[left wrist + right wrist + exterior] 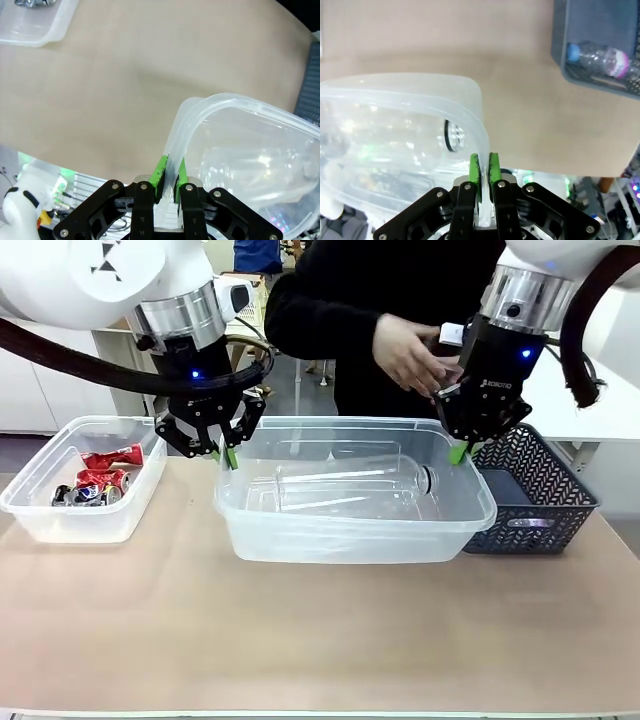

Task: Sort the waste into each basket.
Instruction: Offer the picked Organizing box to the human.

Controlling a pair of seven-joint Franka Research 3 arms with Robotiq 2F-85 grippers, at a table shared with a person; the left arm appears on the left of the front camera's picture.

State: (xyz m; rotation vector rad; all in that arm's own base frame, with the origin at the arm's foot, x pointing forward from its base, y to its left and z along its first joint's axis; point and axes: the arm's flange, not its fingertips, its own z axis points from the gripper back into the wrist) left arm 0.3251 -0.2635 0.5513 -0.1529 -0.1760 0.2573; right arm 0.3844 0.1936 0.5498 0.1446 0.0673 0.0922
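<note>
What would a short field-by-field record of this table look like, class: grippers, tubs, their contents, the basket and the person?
Left gripper: shut on the large clear tub at its left rim
Right gripper: shut on the same tub's right rim
Large tub contents: a clear plastic bottle lying on its side
Small clear tub: at the robot's left, holding crushed cans
Dark lattice basket: at the right, a blue-capped bottle inside
Person's hand: above the large tub's far edge, beside the right gripper

On the desk (320,640), a tub (60,515) of cans (100,480) sits left, a tub (350,530) with a bottle (340,488) centre, a basket (540,490) right.
</note>
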